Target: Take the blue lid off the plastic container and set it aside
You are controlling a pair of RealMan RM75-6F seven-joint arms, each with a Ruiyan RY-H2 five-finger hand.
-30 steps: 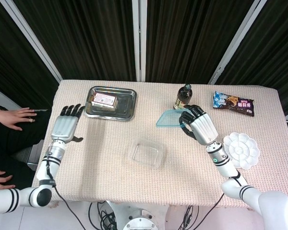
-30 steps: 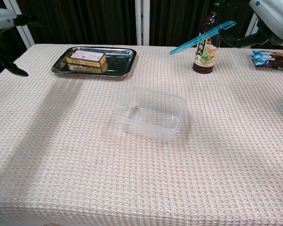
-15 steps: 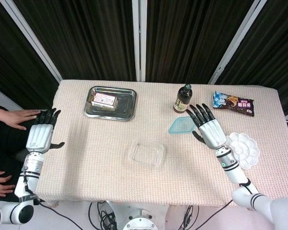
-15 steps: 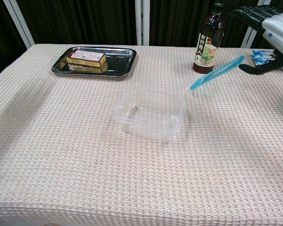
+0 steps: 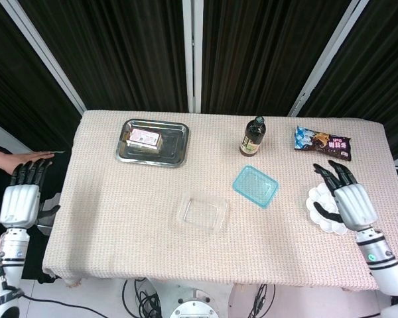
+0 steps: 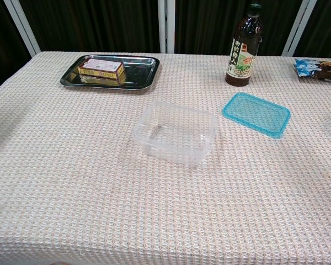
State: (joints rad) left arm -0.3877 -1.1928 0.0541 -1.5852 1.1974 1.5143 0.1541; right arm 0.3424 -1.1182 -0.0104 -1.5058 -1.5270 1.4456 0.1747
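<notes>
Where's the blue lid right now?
The blue lid lies flat on the table, just right of the open plastic container and in front of the brown bottle; neither hand touches it.

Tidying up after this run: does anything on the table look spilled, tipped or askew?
Nothing stands out. The blue lid lies flat beside the open plastic container, the bottle stands upright, nothing spilled.

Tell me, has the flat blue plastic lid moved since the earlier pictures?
Yes. The blue plastic lid left the right hand and dropped from beside the brown glass bottle onto the table, nearer the clear container.
</notes>
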